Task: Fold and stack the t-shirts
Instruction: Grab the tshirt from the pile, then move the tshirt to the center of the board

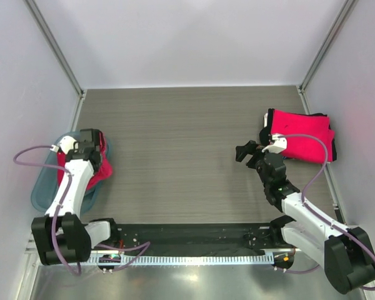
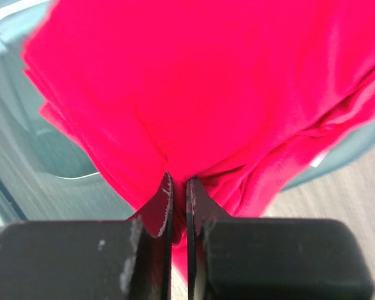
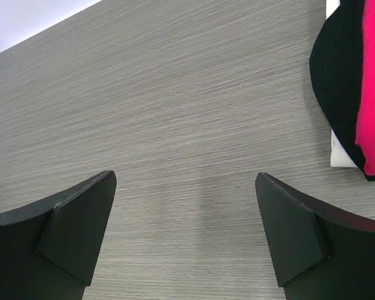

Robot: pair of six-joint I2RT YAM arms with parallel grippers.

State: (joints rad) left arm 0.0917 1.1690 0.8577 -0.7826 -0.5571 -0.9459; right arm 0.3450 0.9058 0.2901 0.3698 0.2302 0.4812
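left gripper (image 2: 178, 187) pinches the crumpled red t-shirt (image 2: 194, 94); best lift it clear of the teal plastic tub (image 1: 40, 184); right gripper (image 3: 186, 219) spread.

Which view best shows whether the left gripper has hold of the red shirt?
Left wrist: the left gripper is pinched shut on a fold of the red shirt. The top view shows only the gripper over the cloth, jaws hidden; the right wrist view misses it.

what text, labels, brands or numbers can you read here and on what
None can be read.
The red t-shirt in the left gripper shows a small white scrap, perhaps a tag, too blurred to read.
The folded stack and the table show no print.
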